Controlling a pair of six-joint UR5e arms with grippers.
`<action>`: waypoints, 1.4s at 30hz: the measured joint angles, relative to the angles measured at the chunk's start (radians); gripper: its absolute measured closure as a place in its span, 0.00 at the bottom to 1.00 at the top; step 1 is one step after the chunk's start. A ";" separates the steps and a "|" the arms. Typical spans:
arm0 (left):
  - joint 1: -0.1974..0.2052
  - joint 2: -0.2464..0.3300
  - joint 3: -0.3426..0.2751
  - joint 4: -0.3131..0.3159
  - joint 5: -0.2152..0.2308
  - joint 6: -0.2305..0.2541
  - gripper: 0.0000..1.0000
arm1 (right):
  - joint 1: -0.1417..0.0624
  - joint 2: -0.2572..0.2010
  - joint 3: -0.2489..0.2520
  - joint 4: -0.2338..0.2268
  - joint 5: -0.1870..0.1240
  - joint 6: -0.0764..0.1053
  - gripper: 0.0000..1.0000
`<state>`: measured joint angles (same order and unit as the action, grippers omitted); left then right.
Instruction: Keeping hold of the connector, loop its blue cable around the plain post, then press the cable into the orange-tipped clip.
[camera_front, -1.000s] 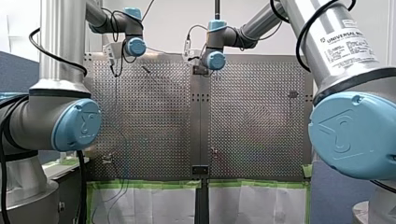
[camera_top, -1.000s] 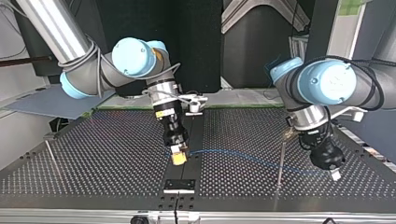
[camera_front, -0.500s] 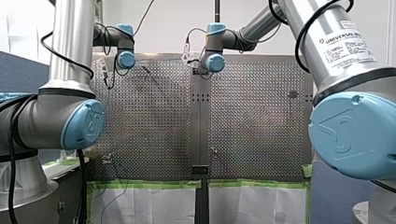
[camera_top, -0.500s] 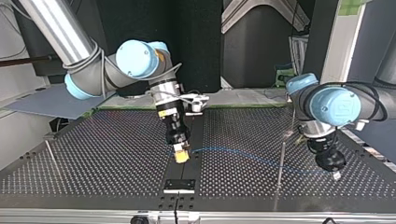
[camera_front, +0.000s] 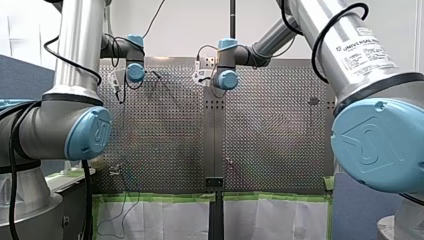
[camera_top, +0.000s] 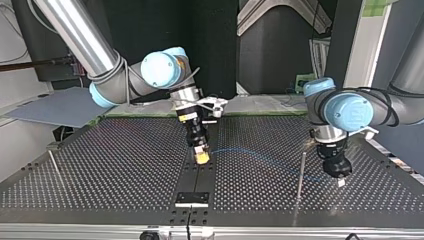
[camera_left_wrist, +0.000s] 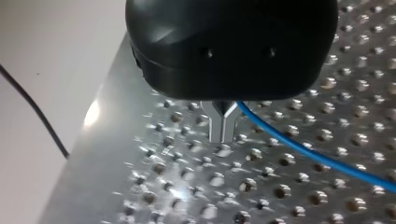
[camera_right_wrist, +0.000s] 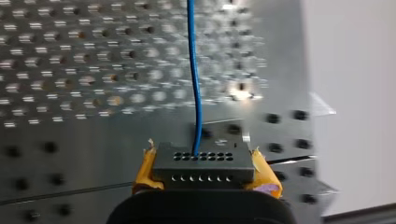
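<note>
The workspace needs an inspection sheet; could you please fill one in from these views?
Surface: perforated table; black plate at its near edge in the top view.
Job's things: connector held; blue cable arcs from it past the post to my left gripper, no loop seen; clip not made out.
Clutter: one thin rod at the top view's left, purpose unclear.
Grippers: right gripper shut on connector, yellow pads; left gripper's metal fingers shut, cable at their roots.
Cables: black cable hangs by my left arm's base.
Surroundings: green tape and white sheet below the table in the front view; no person.
</note>
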<state>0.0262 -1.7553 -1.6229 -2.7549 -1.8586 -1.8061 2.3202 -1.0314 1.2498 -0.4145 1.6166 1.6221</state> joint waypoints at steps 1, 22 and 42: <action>0.000 -0.006 -0.003 0.003 0.001 -0.001 1.00 | 0.001 0.006 0.004 -0.001 0.001 0.000 1.00; -0.035 -0.124 -0.013 0.027 0.035 -0.032 0.76 | 0.003 0.085 0.080 -0.010 0.024 -0.008 1.00; -0.046 -0.124 -0.013 0.018 0.022 -0.092 0.16 | 0.013 0.198 0.170 -0.079 0.031 -0.009 1.00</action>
<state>-0.0202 -1.8796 -1.6364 -2.7371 -1.8364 -1.8980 2.3333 -0.8339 1.4195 -0.4933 1.6476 1.6135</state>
